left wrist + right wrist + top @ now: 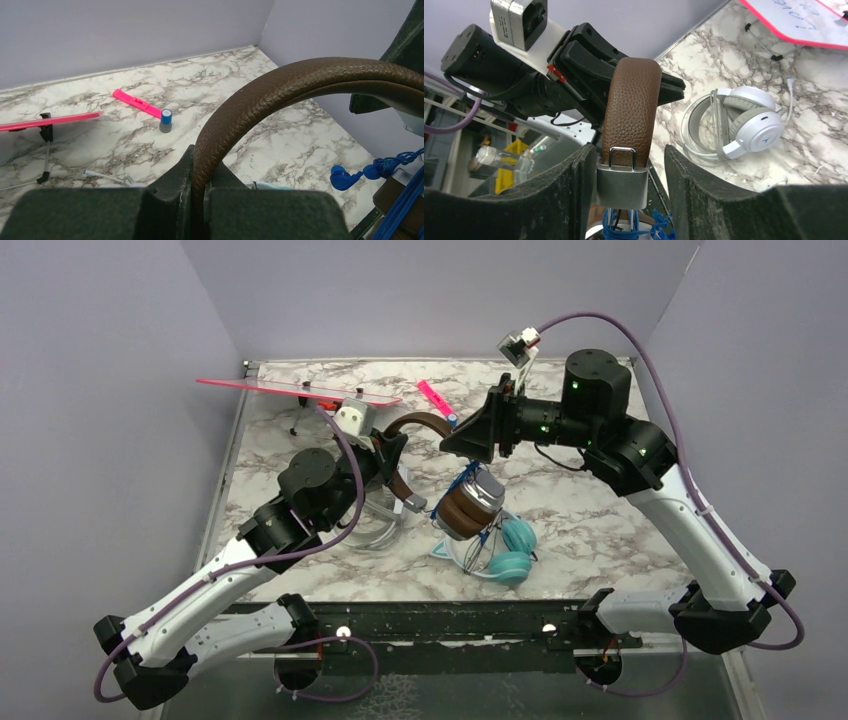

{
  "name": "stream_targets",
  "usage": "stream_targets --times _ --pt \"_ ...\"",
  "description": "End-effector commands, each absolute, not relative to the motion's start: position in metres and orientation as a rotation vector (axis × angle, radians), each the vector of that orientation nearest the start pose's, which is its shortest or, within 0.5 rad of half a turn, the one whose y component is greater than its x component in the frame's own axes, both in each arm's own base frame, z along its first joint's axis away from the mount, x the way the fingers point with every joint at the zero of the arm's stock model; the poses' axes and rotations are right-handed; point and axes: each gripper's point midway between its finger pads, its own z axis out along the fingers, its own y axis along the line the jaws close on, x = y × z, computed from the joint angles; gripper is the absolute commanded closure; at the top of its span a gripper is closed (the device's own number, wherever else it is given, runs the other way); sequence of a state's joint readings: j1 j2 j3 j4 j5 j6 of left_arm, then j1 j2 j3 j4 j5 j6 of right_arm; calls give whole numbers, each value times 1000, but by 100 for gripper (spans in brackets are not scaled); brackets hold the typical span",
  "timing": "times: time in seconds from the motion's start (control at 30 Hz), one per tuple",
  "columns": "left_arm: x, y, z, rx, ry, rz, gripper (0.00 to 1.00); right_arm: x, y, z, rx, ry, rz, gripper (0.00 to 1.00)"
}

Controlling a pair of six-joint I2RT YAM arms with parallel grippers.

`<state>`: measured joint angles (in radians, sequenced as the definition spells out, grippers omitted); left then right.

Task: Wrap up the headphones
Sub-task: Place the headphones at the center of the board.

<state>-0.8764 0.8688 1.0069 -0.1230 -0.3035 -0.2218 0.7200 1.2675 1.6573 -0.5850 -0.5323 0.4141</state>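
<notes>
Right wrist: left gripper [199, 200] pinches brown headphones [631, 105] by the band; right gripper [624, 170] gapes astride it, holding nothing. We judge blue cord [624, 227] half-wound.

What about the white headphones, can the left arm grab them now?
Probably not yet. The left gripper is shut on the brown headphones' band, so it would have to let go first. The white headphones lie close.

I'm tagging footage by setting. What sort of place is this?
Probably a robotics lab test cell: a marble-patterned tabletop boxed in by plain lavender walls, with a left arm and right arm bolted at its edge, the left claw gripping brown headphones.
</notes>
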Motion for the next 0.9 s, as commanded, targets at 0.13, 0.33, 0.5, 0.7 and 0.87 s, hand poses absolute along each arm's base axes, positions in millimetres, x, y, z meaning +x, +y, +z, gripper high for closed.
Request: stream_targets --times 0.13,0.33,0.5,0.7,0.87 --pt "245 -223 391 223 1518 -660 100 201 313 435 -696 1752 1261 59" --pt "248 -223 391 219 1531 -646 100 203 315 427 -722 1761 1250 44" --pt "248 -222 392 214 1531 -643 100 203 316 425 -733 1755 1251 44" --pt "247 -224 396 208 1524 -663 100 209 315 413 -730 1785 1209 40" --pt "247 -224 399 203 1518 -669 100 212 314 408 -720 1792 1195 53"
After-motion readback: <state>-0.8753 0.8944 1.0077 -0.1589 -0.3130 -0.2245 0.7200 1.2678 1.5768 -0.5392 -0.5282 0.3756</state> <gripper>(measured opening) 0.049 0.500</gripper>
